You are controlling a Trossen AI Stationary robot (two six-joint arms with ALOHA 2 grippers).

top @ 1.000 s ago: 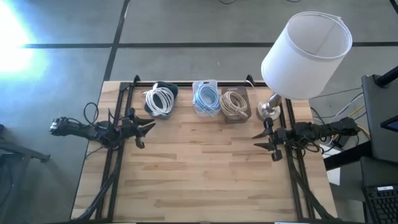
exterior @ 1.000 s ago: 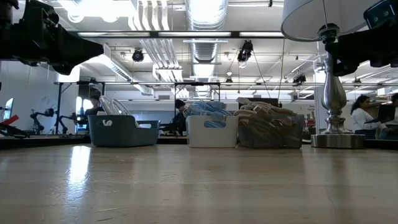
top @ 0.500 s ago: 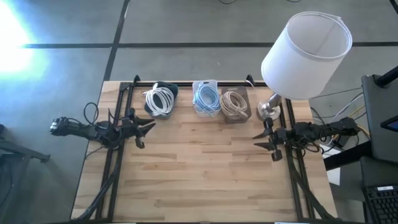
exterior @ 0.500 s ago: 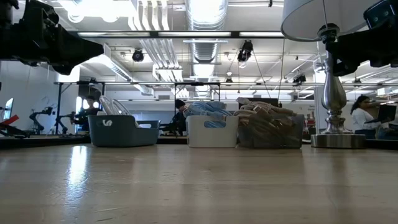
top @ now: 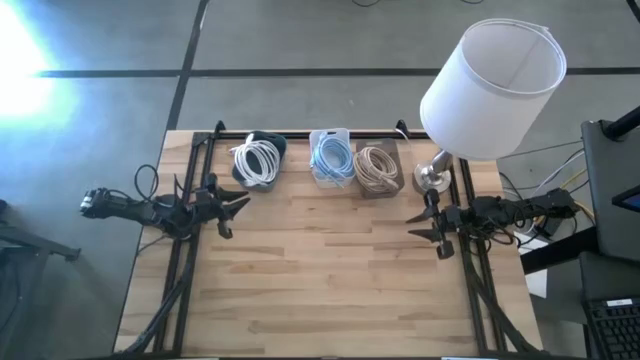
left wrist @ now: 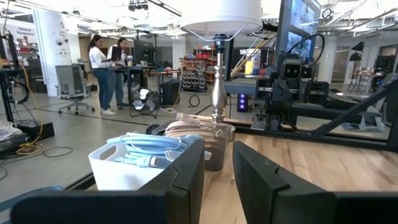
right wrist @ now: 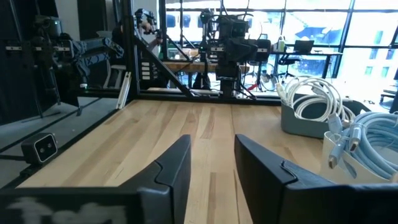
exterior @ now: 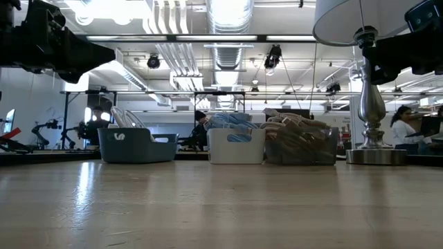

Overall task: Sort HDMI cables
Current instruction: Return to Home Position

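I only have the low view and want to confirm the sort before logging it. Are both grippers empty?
Observer: Yes. The left gripper hangs open over the left edge of the table, holding nothing.
Operator: And the right one?
Observer: The right gripper is open and empty, at the right edge beside the lamp base.
Operator: One colour per bin?
Observer: From above, yes: white coils in the dark bin, light blue coils in the white bin, tan coils in the third bin.
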